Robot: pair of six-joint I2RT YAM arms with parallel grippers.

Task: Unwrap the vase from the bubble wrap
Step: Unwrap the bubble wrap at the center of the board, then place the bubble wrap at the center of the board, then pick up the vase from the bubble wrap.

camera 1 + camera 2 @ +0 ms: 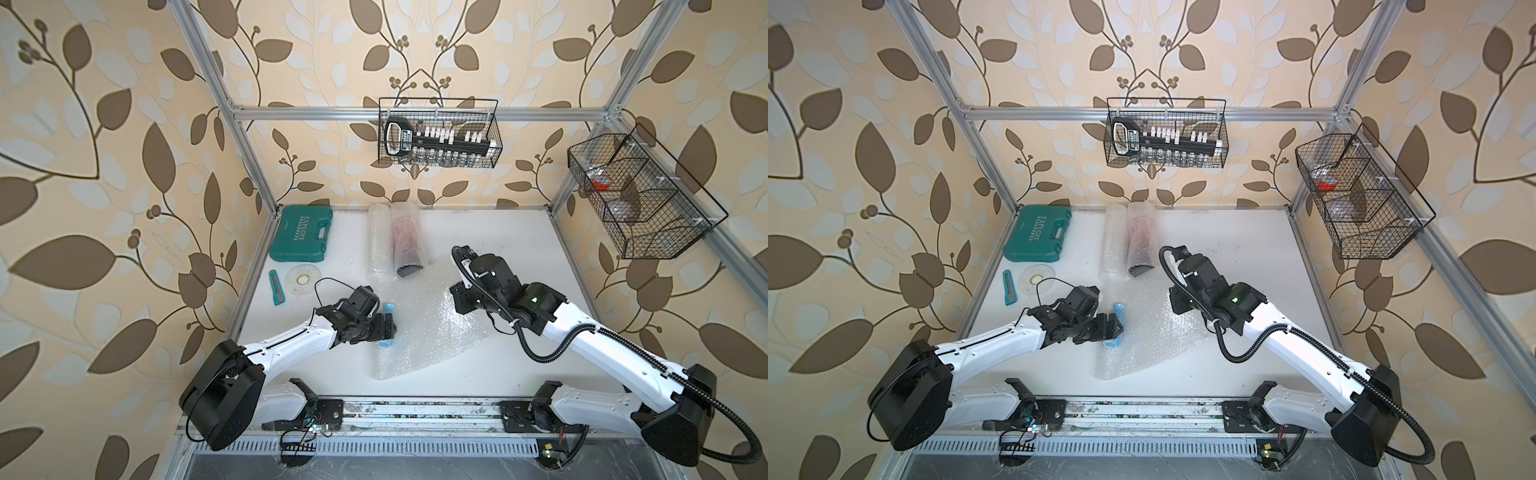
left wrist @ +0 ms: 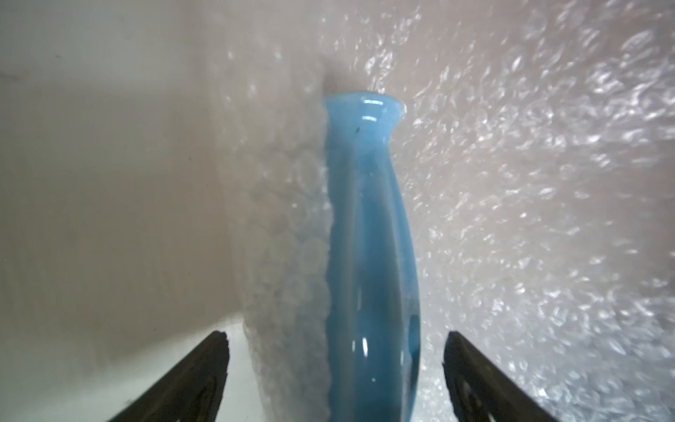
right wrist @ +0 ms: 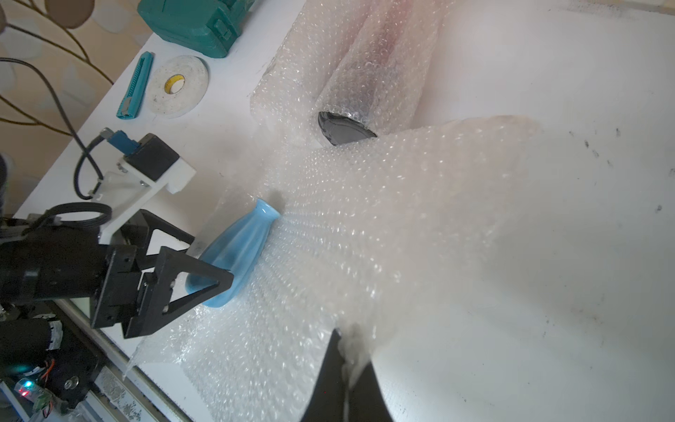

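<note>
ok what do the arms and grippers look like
Left arm and right arm: white shells, black joints. Left gripper has black open-triangle fingers; right gripper is black. A ribbed black hose runs along the right arm; a thin black cable loops at the left wrist.

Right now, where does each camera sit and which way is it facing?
Top views: high above the front edge, looking down on the table; left arm and right arm show.
Left wrist: on the left arm, looking along the blue vase lying on bubble wrap; open left pincer tips show.
Right wrist: on the right arm, looking across the bubble wrap toward the vase; right pincer, shut on the wrap, shows.
Shared: both wrist views show the vase and bubble wrap.
</note>
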